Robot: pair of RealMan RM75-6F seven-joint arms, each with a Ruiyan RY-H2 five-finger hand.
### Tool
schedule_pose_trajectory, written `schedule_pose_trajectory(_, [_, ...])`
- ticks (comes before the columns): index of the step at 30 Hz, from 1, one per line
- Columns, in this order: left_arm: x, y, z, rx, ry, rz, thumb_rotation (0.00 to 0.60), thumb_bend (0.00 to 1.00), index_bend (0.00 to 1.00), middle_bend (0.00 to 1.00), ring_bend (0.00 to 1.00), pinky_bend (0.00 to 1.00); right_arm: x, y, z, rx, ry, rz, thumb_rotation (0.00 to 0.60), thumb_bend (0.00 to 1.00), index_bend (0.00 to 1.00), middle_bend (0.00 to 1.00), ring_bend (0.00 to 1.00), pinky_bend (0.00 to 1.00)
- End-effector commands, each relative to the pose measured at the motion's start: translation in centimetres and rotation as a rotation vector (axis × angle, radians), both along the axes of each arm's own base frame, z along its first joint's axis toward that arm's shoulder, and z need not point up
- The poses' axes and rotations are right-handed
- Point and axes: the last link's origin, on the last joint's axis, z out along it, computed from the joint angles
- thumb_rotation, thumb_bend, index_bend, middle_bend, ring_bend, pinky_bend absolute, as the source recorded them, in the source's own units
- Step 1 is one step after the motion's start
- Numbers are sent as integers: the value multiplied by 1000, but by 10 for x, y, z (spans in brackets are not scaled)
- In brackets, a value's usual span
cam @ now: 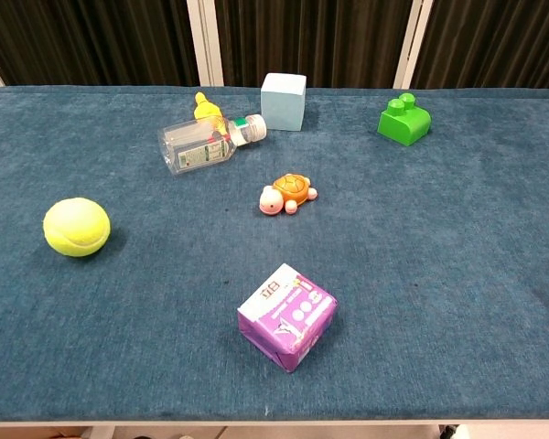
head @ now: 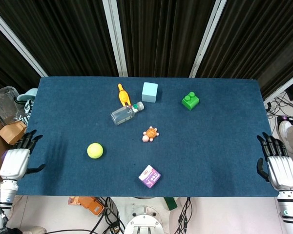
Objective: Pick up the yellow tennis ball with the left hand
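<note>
The yellow tennis ball (head: 95,150) (cam: 76,227) lies on the blue table (head: 210,131), left of centre and toward the front. My left hand (head: 18,158) hovers at the table's left edge, well to the left of the ball, with fingers spread and nothing in them. At the right edge my right hand (head: 275,163) is open too, empty. Neither hand shows in the chest view.
A clear plastic bottle (head: 125,114), an orange-yellow toy (head: 122,93), a pale blue cube (head: 149,91), a green brick (head: 190,101), a small turtle toy (head: 150,133) and a purple packet (head: 149,176) lie on the table. Boxes (head: 10,130) stand off the left edge.
</note>
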Motion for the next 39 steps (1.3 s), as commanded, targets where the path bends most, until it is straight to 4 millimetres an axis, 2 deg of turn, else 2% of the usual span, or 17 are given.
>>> schedule_pose_trajectory(1, [21,3,-16,-72,-16,-70,600,111,124,0,0,174,1,-1,-1,1,0,1,600,850,0,33,105,113])
schedule_pose_trajectory(6, [50,22,-32,-113,-17,-139,600,111,124,0,0,174,-1,-1,0,-3,-3,-5,600,850,0,33,105,113])
schedule_pose_trajectory(12, [72,40,-59,-194,-39,-172,600,110,124,0,0,174,-1,-1,0,0,-2,-3,600,850,0,33,105,113])
schedule_pose_trajectory(28, [97,51,-101,-306,-61,-196,600,113,124,10,0,175,-1,-3,0,-2,-2,-9,600,850,0,33,105,113])
schedule_pose_trajectory(30, [98,55,-106,-315,-60,-187,600,124,124,34,0,185,-1,-3,0,-2,-1,-10,600,850,0,33,105,113])
schedule_pose_trajectory(34, [94,62,-114,-332,-23,-171,600,164,124,115,42,272,-1,-3,1,-4,-3,-11,600,850,0,33,105,113])
schedule_pose_trajectory(36, [90,65,-117,-330,-2,-156,600,179,130,177,96,313,-1,-2,1,-5,-4,-11,600,850,0,33,105,113])
schedule_pose_trajectory(39, [87,67,-118,-317,-4,-137,600,198,202,295,220,423,-2,-2,1,-4,-4,-11,600,850,0,33,105,113])
